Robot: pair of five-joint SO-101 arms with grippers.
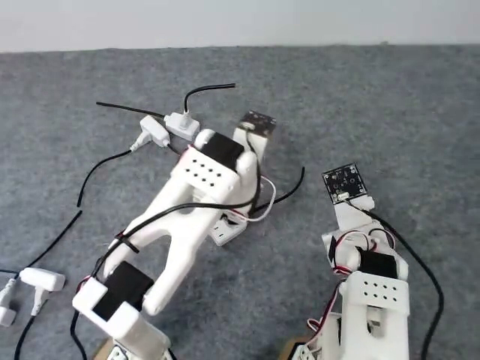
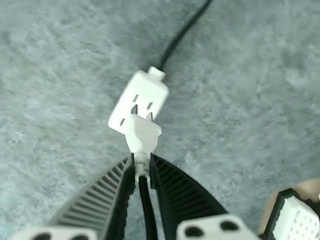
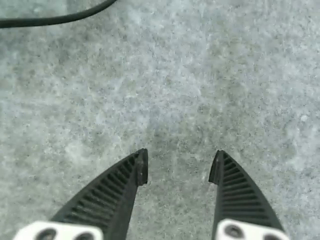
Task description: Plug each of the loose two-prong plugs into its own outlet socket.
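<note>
— While the two-prong plug (image 2: 142, 131) is being gripped, where is it being shown?

— At the centre of the left wrist view. Its narrow cord end is being clamped by the left gripper (image 2: 142, 167), whose jaws are pressed together on it. Its prongs are being presented at the slots of the white outlet socket (image 2: 140, 100). Bare metal is being left visible, so it is being read as not seated.

— How is it being expected to handle?

— As light, hard and rather slippery plastic. The socket is lying loose on the grey carpet (image 1: 390, 97), so it is likely to be pushed away rather than mated unless it is being braced. The plug's stiff body is being judged the better hold, since the soft cord behind it is likely to bend under a push.

— And how much room is being offered?

— Open carpet is being shown all round the socket, with its black cord (image 2: 182, 35) trailing toward the upper right of that view. The right gripper (image 3: 177, 167) is being held over bare carpet, jaws apart and carrying nothing. At the lower left edge of the high view, two more white outlet sockets (image 1: 37, 283) are lying close to the frame edge, each seemingly joined to a plug.
</note>
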